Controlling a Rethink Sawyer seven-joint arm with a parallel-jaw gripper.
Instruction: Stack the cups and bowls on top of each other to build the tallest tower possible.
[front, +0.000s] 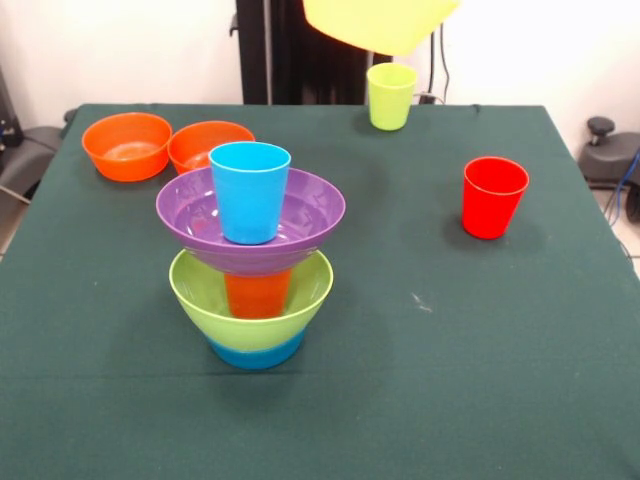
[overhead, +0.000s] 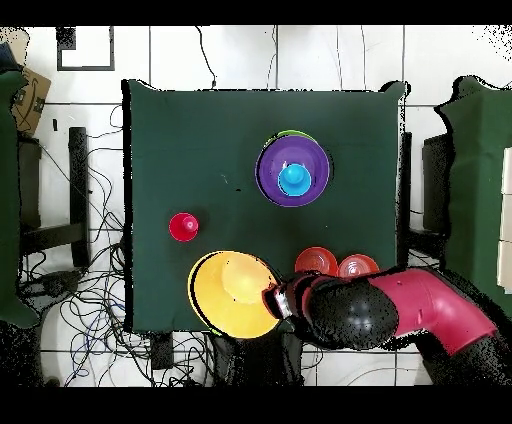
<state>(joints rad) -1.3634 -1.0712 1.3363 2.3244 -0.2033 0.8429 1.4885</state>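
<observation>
the gripper is clamped on the rim of the yellow bowl, lifted high near the table's edge, likely to clear the tower, which stands well apart with the light blue cup topmost

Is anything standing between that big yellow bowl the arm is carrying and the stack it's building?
Nothing visible does. The yellow bowl is held in the air, and bare cloth lies between it and the tower. The red cup and yellow-green cup stand off to the side.
</observation>
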